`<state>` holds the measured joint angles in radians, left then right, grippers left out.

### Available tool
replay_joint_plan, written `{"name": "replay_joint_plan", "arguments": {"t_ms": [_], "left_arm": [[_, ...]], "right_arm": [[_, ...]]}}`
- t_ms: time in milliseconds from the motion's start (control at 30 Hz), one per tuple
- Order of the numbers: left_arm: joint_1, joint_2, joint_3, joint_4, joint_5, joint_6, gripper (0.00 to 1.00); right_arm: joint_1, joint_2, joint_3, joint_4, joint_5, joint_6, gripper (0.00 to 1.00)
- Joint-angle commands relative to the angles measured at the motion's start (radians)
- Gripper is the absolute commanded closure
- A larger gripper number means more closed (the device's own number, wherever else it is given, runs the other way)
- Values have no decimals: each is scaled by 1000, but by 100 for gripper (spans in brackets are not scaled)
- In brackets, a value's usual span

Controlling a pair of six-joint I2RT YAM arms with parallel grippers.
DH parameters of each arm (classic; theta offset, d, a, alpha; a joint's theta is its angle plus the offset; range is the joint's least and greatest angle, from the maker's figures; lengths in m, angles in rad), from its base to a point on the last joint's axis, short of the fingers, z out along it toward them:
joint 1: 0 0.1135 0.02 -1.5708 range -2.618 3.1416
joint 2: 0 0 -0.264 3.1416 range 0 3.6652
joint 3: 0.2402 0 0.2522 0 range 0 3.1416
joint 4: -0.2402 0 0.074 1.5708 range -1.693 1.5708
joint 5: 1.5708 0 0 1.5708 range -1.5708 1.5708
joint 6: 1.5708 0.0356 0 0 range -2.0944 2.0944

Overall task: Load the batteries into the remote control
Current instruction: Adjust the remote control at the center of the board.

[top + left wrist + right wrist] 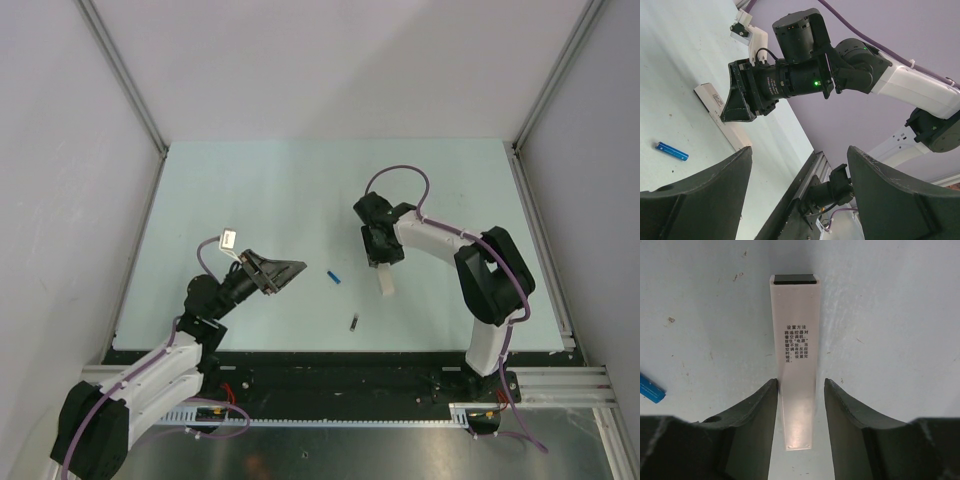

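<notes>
White remote control (795,340) within right pincer (800,383)

My left gripper (800,148) hangs above the table (670,60), its two dark fingers (705,195) spread wide with nothing between them. Beyond them the right arm (910,87) reaches across, a green light (816,83) glowing on its wrist. The right gripper (727,117) points down onto the white remote control (710,97), which lies flat on the table, one end near the railed edge (795,200). From here I can't make out how those jaws stand. A blue battery (671,151) lies on its side, apart from the remote and well in from that edge.
</notes>
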<state>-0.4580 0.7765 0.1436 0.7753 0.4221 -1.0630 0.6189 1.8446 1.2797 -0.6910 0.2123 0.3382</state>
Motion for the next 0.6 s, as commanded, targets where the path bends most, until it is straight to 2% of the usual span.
{"name": "replay_joint_plan", "arguments": {"t_ms": [0,267,567], "left_arm": [[-4,-6,2,16,-2,24,19],[-5,-13,-4,16,-3,24,19],[-4,-20,-10,16,-3,20,19]], "right_arm": [[7,-31,33,-13,12,-7,53],[-1,-4,33,4,-13,-11,52],[-4,33,33,1,-31,-28,58]]}}
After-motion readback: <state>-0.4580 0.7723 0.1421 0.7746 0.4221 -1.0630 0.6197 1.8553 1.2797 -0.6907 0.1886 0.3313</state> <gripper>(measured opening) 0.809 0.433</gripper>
